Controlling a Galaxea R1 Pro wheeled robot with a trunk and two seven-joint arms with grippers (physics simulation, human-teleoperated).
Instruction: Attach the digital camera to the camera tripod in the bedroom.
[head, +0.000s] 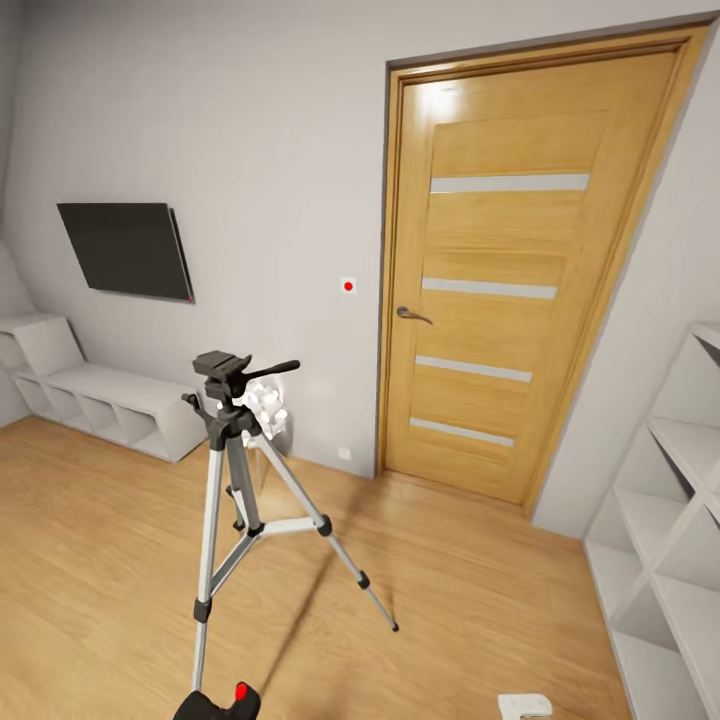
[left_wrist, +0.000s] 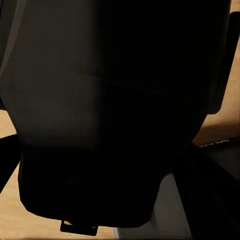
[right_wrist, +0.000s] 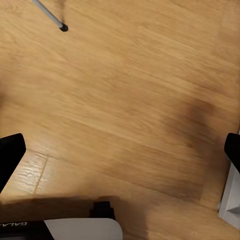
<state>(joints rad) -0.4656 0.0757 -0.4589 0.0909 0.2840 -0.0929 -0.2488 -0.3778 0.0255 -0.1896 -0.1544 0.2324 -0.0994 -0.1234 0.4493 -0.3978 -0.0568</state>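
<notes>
The digital camera (head: 228, 702) sits low in the left arm's fingers (left_wrist: 10, 165), which appear closed around its dark body. The camera tripod (head: 232, 480) stands upright on the wooden floor (head: 480, 590), its head ahead of and above them. The right fingers (right_wrist: 11, 152) stand wide, holding nothing.

Light wood floor (right_wrist: 130, 100) spreads under the right pincer (right_wrist: 120, 150), whose two black fingertips (right_wrist: 10, 155) stand wide apart with nothing between them. One silver leg of the camera tripod (right_wrist: 50, 15) ends in a black foot on the boards.
</notes>
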